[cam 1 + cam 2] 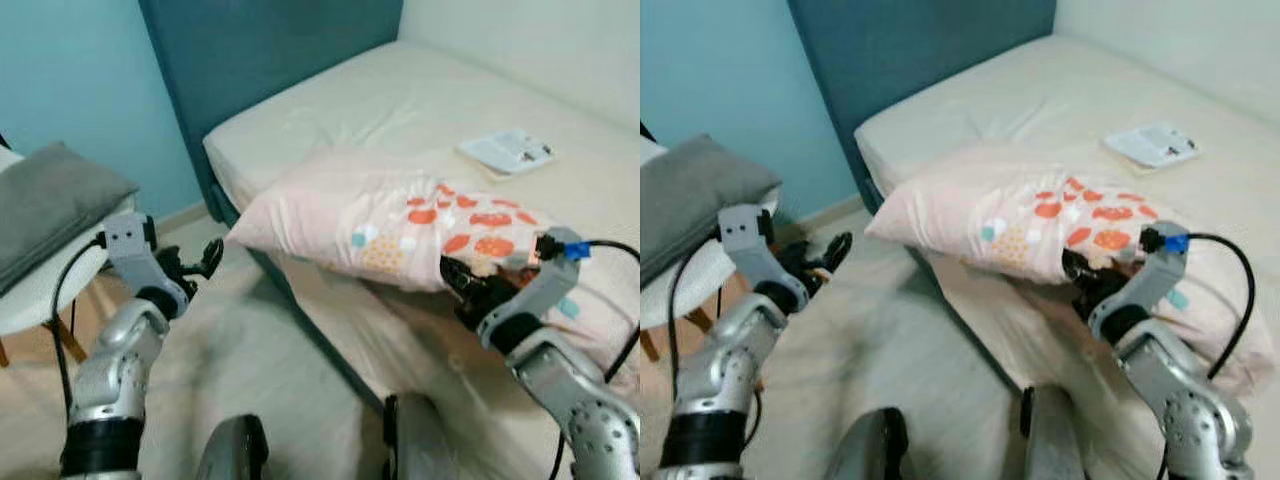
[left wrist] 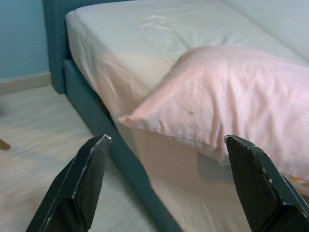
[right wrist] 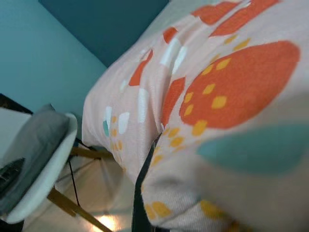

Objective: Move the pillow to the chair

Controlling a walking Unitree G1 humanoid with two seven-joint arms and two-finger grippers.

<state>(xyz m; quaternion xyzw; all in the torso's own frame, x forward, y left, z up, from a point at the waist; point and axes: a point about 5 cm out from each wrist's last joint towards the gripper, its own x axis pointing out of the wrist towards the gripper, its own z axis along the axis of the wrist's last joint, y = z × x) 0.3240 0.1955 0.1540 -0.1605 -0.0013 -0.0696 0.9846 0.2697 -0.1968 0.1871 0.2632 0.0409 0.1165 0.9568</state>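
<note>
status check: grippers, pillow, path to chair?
Right gripper pressed into pillow, grip unclear. Left gripper open, short of pillow corner. Pillow overhangs bed edge. Chair carries grey cushion.

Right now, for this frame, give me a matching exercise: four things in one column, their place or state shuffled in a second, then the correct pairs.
Things:
1. pillow
2. booklet
3. left gripper
4. grey cushion

Places or states:
A. on the white chair
B. open, above the floor, pointing at the pillow
C. flat on the bed, behind the pillow
D. overhanging the bed's edge, at the right gripper

Pairs: 1-D, 2-C, 3-B, 4-A
</note>
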